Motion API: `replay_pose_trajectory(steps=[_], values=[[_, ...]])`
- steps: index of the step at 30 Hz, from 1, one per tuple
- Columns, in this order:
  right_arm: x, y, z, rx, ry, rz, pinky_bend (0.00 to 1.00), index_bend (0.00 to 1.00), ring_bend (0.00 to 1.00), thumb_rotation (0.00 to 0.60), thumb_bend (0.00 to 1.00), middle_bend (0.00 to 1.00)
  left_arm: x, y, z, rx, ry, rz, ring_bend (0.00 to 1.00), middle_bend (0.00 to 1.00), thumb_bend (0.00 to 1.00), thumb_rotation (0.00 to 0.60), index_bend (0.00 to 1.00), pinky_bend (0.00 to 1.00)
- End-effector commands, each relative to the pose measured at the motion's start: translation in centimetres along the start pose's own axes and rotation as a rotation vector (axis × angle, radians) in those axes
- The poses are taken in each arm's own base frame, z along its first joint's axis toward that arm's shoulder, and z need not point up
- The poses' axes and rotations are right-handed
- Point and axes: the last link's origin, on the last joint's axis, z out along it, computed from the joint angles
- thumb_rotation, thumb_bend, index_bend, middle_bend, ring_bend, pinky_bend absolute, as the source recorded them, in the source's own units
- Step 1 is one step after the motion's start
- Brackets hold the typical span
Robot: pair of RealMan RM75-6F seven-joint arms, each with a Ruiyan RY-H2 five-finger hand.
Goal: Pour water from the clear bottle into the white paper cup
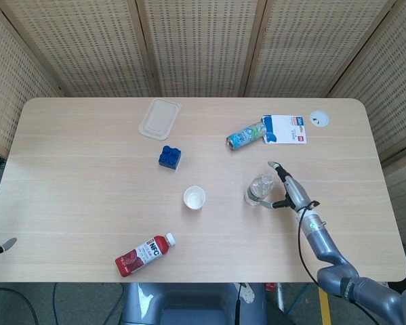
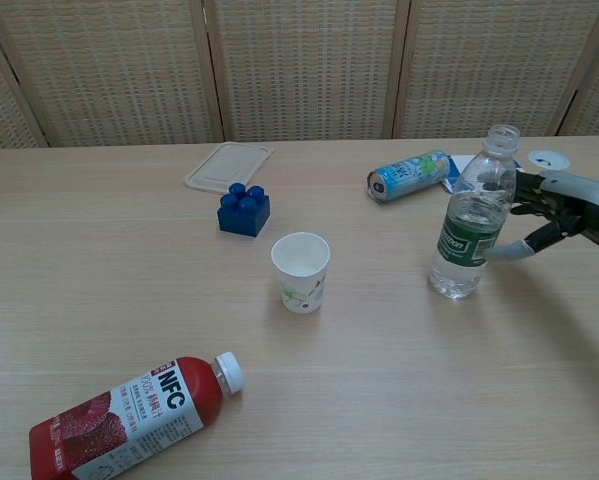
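The clear bottle (image 1: 259, 187) (image 2: 467, 230), uncapped and partly filled with water, leans to the right with its base on the table. My right hand (image 1: 287, 189) (image 2: 569, 205) is just right of it with fingers spread; the thumb tip touches the bottle's side and the other fingers sit by its upper part without wrapping it. The white paper cup (image 1: 194, 198) (image 2: 301, 272) stands upright to the bottle's left, well apart from it. At the left edge of the head view a small grey tip (image 1: 5, 244), possibly my left hand, shows beside the table.
A red juice bottle (image 1: 144, 254) (image 2: 129, 415) lies near the front edge. A blue brick (image 1: 169, 156) (image 2: 244, 210) and a clear lid (image 1: 160, 118) (image 2: 228, 165) sit behind the cup. A can (image 1: 246, 135) (image 2: 407, 174) lies behind the bottle, by a card (image 1: 285, 129).
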Motion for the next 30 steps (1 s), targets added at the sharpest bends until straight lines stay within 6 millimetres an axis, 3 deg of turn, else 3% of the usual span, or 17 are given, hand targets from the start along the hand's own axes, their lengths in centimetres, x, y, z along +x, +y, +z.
replay_pose_trajectory(steps=[1, 7, 11, 14, 20, 30], values=[[0.8, 0.5, -1.0, -0.021, -0.023, -0.050, 0.00, 0.00, 0.00, 0.600, 0.00, 0.00, 0.0, 0.0, -0.1, -0.002, 0.002, 0.000, 0.00, 0.00, 0.09, 0.600, 0.00, 0.00], [3.6, 1.4, -3.6, -0.042, -0.017, -0.257, 0.00, 0.00, 0.00, 0.600, 0.00, 0.00, 0.1, -0.1, -0.2, 0.006, 0.018, 0.002, 0.00, 0.00, 0.09, 0.600, 0.00, 0.00], [6.5, 2.4, -6.4, -0.039, 0.069, -0.526, 0.00, 0.00, 0.00, 0.600, 0.00, 0.00, 0.2, -0.1, -0.5, 0.001, 0.031, 0.003, 0.00, 0.00, 0.09, 0.600, 0.00, 0.00], [7.6, 2.4, -8.4, -0.027, 0.139, -0.601, 0.00, 0.00, 0.00, 0.600, 0.00, 0.00, 0.2, 0.0, -0.7, -0.004, 0.037, 0.003, 0.00, 0.00, 0.09, 0.600, 0.00, 0.00], [8.4, 1.9, -12.5, 0.074, 0.277, -0.650, 0.00, 0.00, 0.00, 0.600, 0.00, 0.00, 0.0, 0.4, -1.1, -0.027, 0.052, 0.011, 0.00, 0.00, 0.09, 0.600, 0.00, 0.00], [8.6, 1.5, -16.4, 0.156, 0.429, -0.754, 0.00, 0.00, 0.00, 0.600, 0.00, 0.00, -0.6, 0.7, -1.2, -0.049, 0.074, 0.023, 0.00, 0.00, 0.09, 0.600, 0.00, 0.00]])
